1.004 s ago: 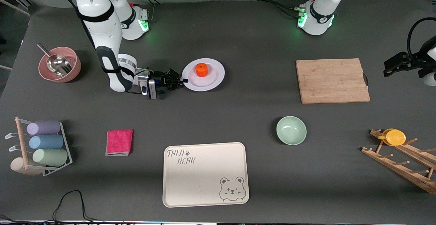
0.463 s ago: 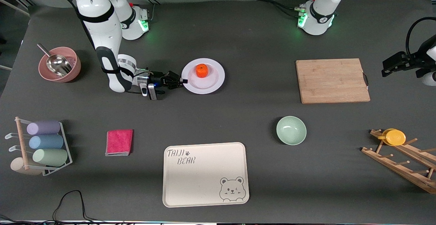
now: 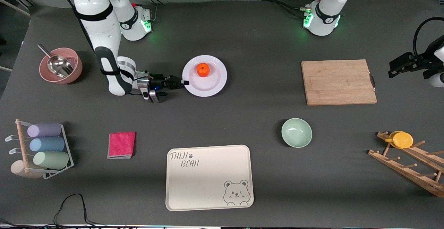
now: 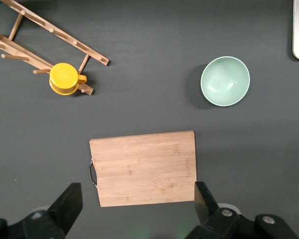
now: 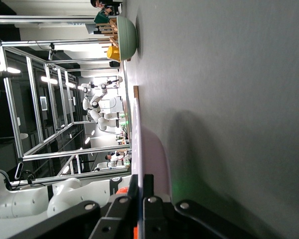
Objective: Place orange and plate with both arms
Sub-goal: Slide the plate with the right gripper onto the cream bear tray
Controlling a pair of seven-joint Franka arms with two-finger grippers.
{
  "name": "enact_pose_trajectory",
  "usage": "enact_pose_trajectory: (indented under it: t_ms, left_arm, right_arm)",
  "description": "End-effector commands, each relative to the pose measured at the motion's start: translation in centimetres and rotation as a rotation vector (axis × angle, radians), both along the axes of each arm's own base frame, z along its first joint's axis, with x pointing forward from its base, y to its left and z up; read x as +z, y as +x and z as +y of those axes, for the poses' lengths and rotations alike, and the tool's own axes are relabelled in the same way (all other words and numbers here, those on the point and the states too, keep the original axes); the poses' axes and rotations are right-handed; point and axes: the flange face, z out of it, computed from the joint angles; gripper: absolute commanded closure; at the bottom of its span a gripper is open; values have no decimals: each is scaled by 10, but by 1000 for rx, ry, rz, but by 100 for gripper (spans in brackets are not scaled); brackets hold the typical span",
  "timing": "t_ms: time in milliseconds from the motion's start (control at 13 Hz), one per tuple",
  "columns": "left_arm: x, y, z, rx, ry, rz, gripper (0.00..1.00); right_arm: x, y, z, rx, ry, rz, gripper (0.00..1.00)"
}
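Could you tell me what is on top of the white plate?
The orange sits on the plate. The right pincer, shut on the rim, covers a small part of it.

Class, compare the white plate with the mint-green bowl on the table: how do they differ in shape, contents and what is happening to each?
The plate is shallow and white; the bowl is deeper and mint green. The plate carries the orange; the bowl holds nothing. The right gripper is shut on the plate's rim, while nothing touches the bowl, which lies nearer the front camera. Both are round, glossy dishes.
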Motion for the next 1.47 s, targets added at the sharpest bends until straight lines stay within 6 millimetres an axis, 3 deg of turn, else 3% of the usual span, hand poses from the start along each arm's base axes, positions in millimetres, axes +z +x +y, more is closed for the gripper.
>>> enact_pose_trajectory:
  t_ms: [0, 232, 540, 772, 1081, 1389]
  left_arm:
    - [3, -7, 0, -16, -10, 5, 0]
    - [0, -7, -3, -21, -11, 10, 0]
    - [-3, -7, -3, -22, -16, 17, 0]
    - [-4, -4, -3, -21, -22, 7, 0]
    - [-4, -2, -4, -20, -39, -7, 0]
    - [-8, -2, -7, -24, -39, -4, 0]
  right_arm:
    - [44, 34, -16, -1, 3, 28, 100]
    - [95, 83, -17, -18, 29, 24, 100]
    - [164, 169, -7, -32, 49, -12, 100]
    - [209, 236, -16, -70, 36, -20, 100]
    - [222, 310, -34, -114, 12, -9, 100]
    - [200, 372, -34, -165, 73, -27, 100]
